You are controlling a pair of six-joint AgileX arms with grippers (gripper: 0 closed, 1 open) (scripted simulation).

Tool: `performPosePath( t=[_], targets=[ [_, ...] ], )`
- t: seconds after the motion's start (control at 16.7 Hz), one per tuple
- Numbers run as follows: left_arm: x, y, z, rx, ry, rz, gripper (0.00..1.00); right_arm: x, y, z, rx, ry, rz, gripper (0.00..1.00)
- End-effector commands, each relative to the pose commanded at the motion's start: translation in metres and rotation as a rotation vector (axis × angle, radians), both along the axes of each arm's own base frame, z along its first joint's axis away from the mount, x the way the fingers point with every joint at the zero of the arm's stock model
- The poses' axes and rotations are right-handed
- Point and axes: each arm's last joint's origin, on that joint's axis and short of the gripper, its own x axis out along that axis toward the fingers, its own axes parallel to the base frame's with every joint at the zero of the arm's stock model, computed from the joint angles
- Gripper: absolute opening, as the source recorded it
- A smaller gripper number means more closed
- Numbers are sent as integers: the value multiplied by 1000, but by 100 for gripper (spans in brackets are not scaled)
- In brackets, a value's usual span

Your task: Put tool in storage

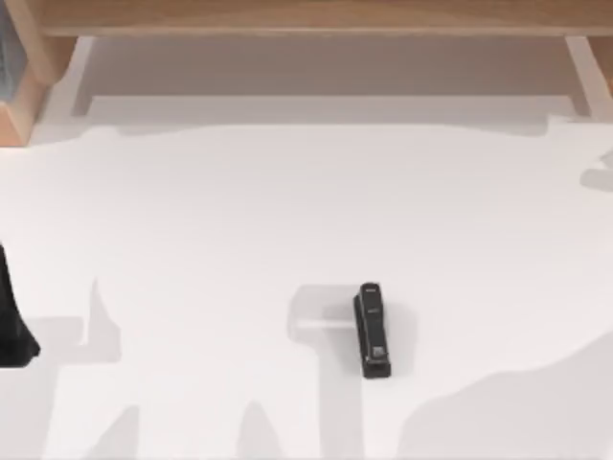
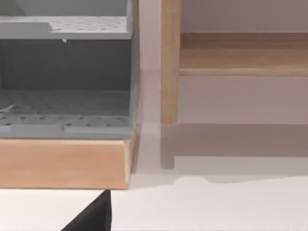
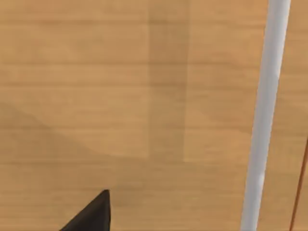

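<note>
Stapler (image 1: pixel 373 330) black, slight sheen; table (image 1: pixel 287 211) matt white; shelf (image 1: pixel 306 14) wood.

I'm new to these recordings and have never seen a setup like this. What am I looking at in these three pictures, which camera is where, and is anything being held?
This is a rendered simulation of two robot arms at a white table. The top view looks down from above; the other two come from cameras on each arm's wrist.

On the table lies a small black stapler, right of the middle and toward the near edge, untouched. Nothing is seen gripping it.

The dark shape at the top view's left edge is part of the left arm. A wooden frame runs along the far side. The left wrist view faces a wooden cabinet with grey perforated shelves, likely the storage. The right wrist view faces a wooden panel beside a white bar.
</note>
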Motion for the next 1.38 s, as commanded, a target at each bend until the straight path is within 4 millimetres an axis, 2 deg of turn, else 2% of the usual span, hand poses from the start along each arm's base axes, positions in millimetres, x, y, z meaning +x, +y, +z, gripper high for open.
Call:
performPosePath(
  t=[0.78, 1.38],
  targets=[
    [0, 0, 0, 0, 0, 0, 100, 0, 0, 0, 0, 0, 0, 2],
    [0, 0, 0, 0, 0, 0, 100, -2, -2, 0, 3, 2, -4, 0]
  ],
)
